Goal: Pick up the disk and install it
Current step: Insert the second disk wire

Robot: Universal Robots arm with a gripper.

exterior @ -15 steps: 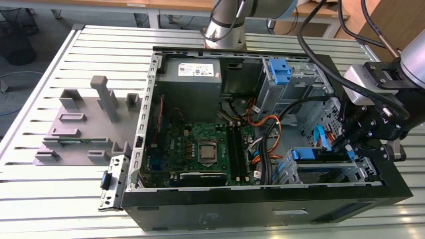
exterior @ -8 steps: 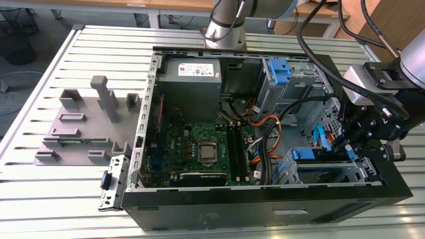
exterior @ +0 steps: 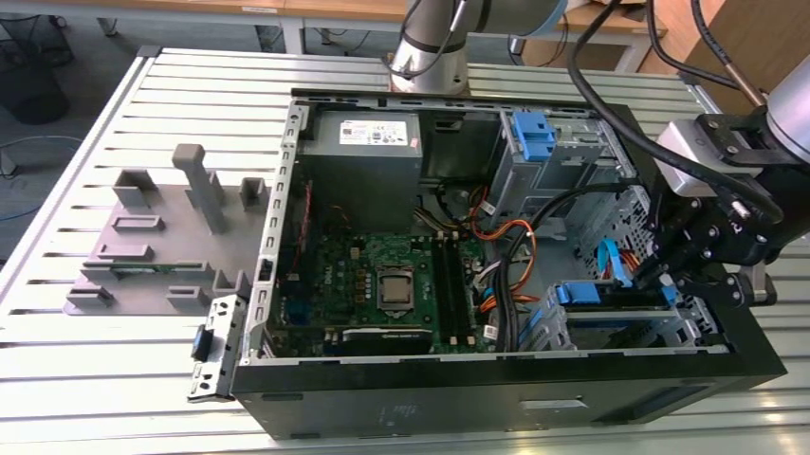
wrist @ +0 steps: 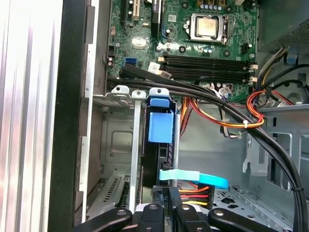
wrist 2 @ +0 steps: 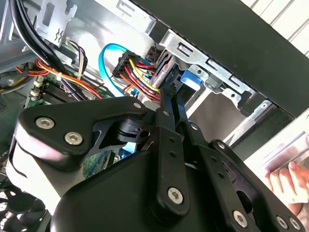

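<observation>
pincer (exterior: 669,277) at drive cage (wrist: 120,145), state: cannot tell | disk (wrist: 160,126) stands on edge in cage slot, directly ahead of pincer | long axis runs into slot

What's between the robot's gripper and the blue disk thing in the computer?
In the first wrist view, a light blue flat cable and a bundle of red, yellow and black wires lie between the gripper and the disk.

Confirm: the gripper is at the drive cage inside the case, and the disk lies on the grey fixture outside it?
Wrong on one point: the disk stands in the drive cage, close to the gripper, not on the grey fixture. The first wrist view shows it.
</observation>
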